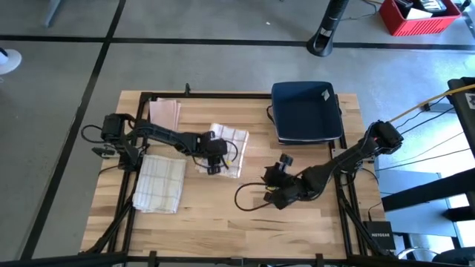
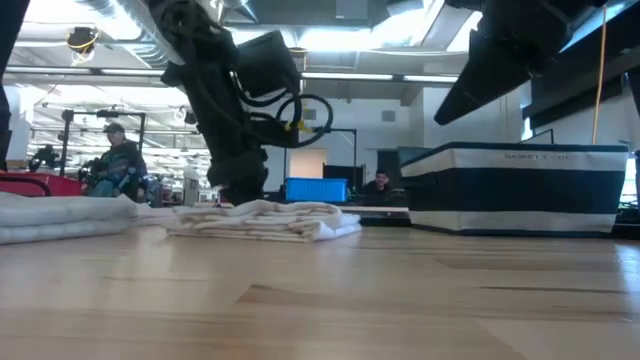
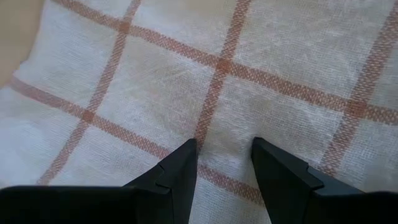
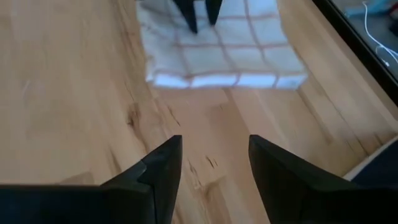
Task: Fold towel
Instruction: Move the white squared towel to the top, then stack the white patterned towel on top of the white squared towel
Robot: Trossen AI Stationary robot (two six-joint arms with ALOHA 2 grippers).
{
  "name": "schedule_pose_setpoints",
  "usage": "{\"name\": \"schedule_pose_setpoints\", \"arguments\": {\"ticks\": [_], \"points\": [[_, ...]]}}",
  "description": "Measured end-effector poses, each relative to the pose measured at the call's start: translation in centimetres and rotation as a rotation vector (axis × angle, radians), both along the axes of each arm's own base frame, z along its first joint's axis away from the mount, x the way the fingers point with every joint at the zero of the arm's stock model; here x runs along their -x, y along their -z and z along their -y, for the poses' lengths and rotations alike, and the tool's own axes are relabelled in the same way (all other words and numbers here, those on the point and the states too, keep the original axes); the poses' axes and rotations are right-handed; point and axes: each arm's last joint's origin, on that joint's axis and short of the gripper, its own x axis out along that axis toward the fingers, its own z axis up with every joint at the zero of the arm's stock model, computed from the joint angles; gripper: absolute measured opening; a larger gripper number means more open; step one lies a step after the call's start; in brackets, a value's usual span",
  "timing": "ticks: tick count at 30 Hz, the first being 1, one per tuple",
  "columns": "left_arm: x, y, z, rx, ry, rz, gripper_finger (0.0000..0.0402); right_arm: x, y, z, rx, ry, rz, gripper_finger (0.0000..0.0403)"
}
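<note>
The left gripper (image 3: 224, 165) is hovering part-open over the folded towel (image 1: 221, 148), holding nothing. The right gripper (image 4: 214, 163) is waiting part-open and empty above the bench (image 1: 223, 215). The towel looks soft and limp; an edge is probably the best hold.

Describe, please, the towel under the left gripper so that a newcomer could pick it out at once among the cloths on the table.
On the pale wooden slatted table, look left of the dark blue fabric basket. The folded white towel with thin orange-red checks lies near the middle, under the left gripper. Unlike the plain pinkish cloth at the far edge and the grey-checked towel to the left, it alone has reddish lines.
</note>
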Motion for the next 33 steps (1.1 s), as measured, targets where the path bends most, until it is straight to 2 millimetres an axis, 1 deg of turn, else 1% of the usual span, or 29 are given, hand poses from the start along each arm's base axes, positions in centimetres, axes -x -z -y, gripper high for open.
{"name": "schedule_pose_setpoints", "arguments": {"ticks": [8, 14, 18, 19, 21, 22, 24, 25, 26, 29, 31, 33], "points": [[0.9, 0.2, -4.1, -0.062, -0.083, -0.062, 0.0147, 0.1, 0.1, 0.1, -0.017, 0.022, -0.003, 0.0186], [1.5, 0.2, -7.0, -0.098, -0.092, -0.072, 0.0147, 0.1, 0.1, 0.1, -0.02, 0.021, -0.003, 0.0186], [1.7, 0.0, -8.1, -0.108, -0.117, -0.057, 0.0147, 0.0, 0.1, 0.1, -0.009, 0.027, 0.004, 0.0186], [1.7, -0.2, -8.2, -0.107, -0.119, -0.057, 0.0147, 0.0, 0.1, 0.1, -0.003, 0.03, 0.009, 0.0186], [1.9, -1.3, -7.7, -0.097, -0.108, -0.059, 0.0147, 0.0, 0.0, 0.1, 0.012, 0.037, 0.021, 0.0186], [1.9, -2.2, -7.3, -0.092, -0.1, -0.051, 0.0147, 0.0, 0.0, 0.1, 0.023, 0.041, 0.027, 0.0186], [1.8, -5.1, -6.2, -0.094, -0.071, 0.002, 0.0147, -0.1, 0.0, 0.2, 0.058, 0.036, 0.029, 0.0186], [2.2, -6.3, -5.6, -0.082, -0.047, 0.005, 0.0147, -0.1, -0.1, 0.2, 0.069, 0.032, 0.029, 0.0186], [2.8, -7.4, -4.9, -0.061, -0.026, -0.006, 0.0147, -0.2, -0.1, 0.3, 0.08, 0.031, 0.032, 0.0186], [5.3, -9.4, -3.2, 0.065, -0.002, -0.068, 0.0147, -0.4, 0.2, 0.4, 0.076, 0.034, 0.053, 0.0186], [7.0, -10.7, -2.6, 0.174, -0.026, -0.08, 0.0148, -0.3, 1.0, 0.4, 0.079, 0.021, 0.073, 0.0186], [8.5, -11.4, -2.4, 0.268, -0.086, -0.118, 0.0154, -0.3, 2.0, 0.5, 0.059, 0.0, 0.11, 0.0186]]}}
